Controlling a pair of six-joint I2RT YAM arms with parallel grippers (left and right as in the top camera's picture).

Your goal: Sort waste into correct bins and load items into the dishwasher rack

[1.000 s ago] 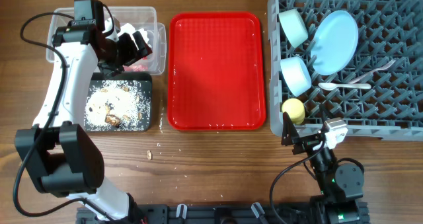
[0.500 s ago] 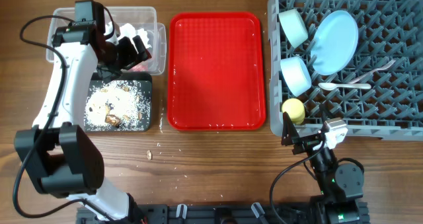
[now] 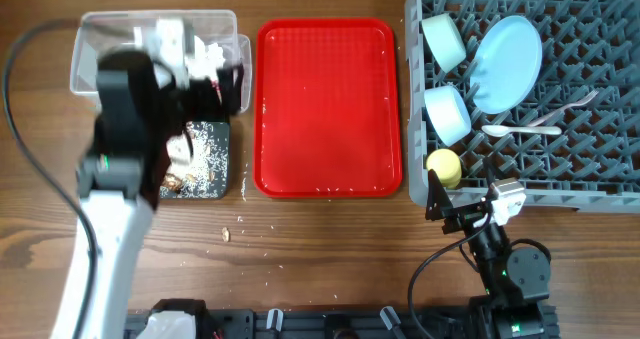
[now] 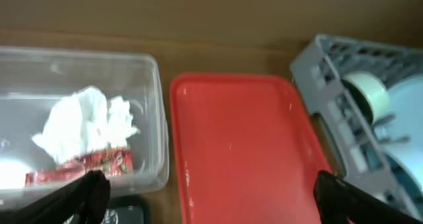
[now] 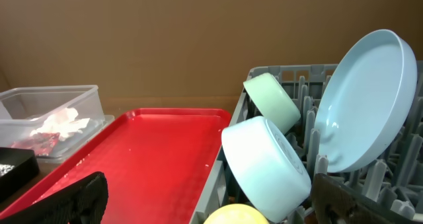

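The crumpled white wrapper with red print (image 4: 86,128) lies in the clear tub (image 4: 149,85), also seen from above (image 3: 205,54). My left gripper (image 4: 211,201) is open and empty, raised above the tub's right end; from overhead (image 3: 222,87) the arm is blurred. Food scraps (image 3: 205,144) lie in the black tray (image 3: 222,184). The grey rack (image 3: 600,169) holds the green bowl (image 3: 443,41), blue plate (image 3: 507,63), blue bowl (image 3: 447,114), yellow cup (image 3: 443,165), spoon (image 3: 520,130) and fork (image 3: 570,101). My right gripper (image 3: 468,207) is open and empty at the rack's front edge.
The flat red serving tray (image 3: 328,104) lies between the bins and the rack, with nothing on it but a few specks. A few crumbs (image 3: 227,234) lie on the wooden table in front of the black tray.
My left arm has risen sharply from the clear tub toward the camera and now looks large and blurred. The wrapper stays in the tub. The right arm has not moved.
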